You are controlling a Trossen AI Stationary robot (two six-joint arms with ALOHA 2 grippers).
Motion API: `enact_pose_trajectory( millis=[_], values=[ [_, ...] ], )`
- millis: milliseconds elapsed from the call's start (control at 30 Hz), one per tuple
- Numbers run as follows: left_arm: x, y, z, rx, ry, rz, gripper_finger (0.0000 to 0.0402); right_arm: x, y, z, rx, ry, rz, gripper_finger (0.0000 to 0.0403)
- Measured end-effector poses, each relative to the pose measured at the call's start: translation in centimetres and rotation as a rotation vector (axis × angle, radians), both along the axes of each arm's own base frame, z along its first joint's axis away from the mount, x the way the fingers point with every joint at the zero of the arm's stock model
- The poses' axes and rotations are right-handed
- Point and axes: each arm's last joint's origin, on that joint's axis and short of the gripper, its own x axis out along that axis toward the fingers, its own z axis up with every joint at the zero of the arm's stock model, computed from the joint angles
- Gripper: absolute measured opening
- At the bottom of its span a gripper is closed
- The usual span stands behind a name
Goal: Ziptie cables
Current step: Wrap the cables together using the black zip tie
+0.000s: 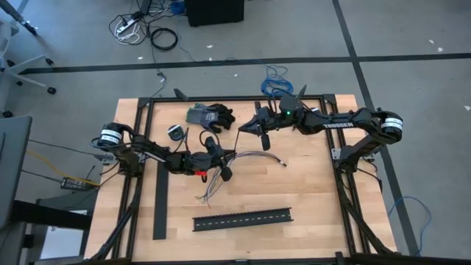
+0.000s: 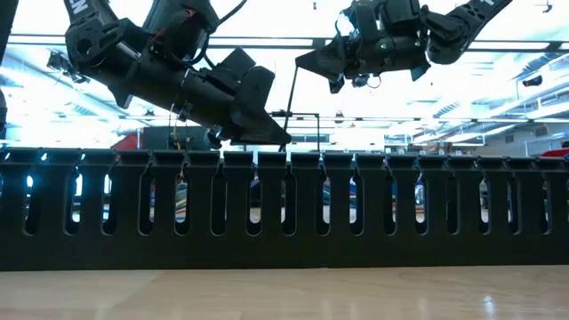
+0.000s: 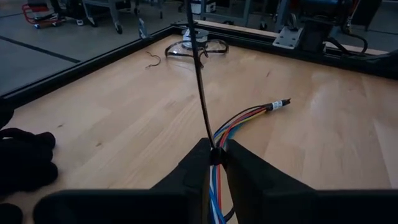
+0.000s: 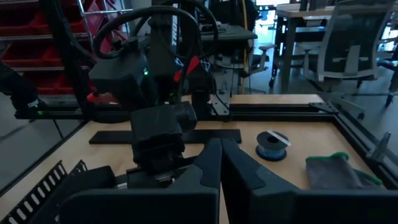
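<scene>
High view: cables [image 1: 234, 156] lay mid-table, clamped by left gripper [image 1: 221, 153]. Left wrist view: zip tie [image 3: 200, 74] rose from closed fingers. Right wrist view: right gripper [image 4: 219, 163] clenched; best pulled straight, steadily.

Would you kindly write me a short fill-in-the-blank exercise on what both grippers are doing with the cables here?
1. The left gripper is shut on the ___.
2. A thin black zip tie runs up from the ___ gripper's fingers.
3. The right gripper is ___.
4. The slotted channel lies on the ___.

Missing words: cables; left; shut; table
</scene>
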Motion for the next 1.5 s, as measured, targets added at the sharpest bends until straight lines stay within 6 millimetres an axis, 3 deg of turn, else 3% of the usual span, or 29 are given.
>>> enact_pose_trajectory(
  millis=[567,833,967,1133,1500],
  values=[
    [-0.3,-0.1,-0.9,-0.037,0.071,0.000,0.0039,-0.3,-1.0,0.5,-0.016,-0.039,-0.021,0.0000],
    [-0.3,-0.1,-0.8,-0.028,0.070,0.002,0.0039,-0.3,-0.7,-0.4,0.050,0.047,0.033,0.0000],
    [-0.2,-0.1,-0.6,-0.009,0.057,-0.005,0.0039,-0.4,-0.7,-1.8,0.067,0.160,0.025,0.0008],
    [0.1,-0.2,0.1,0.028,0.002,-0.049,0.0039,0.2,-0.4,-3.0,0.074,0.208,0.032,0.0052],
    [0.1,-0.1,0.3,0.038,-0.007,-0.059,0.0039,2.3,0.8,-5.3,0.109,0.196,0.064,0.0216]
  ],
)
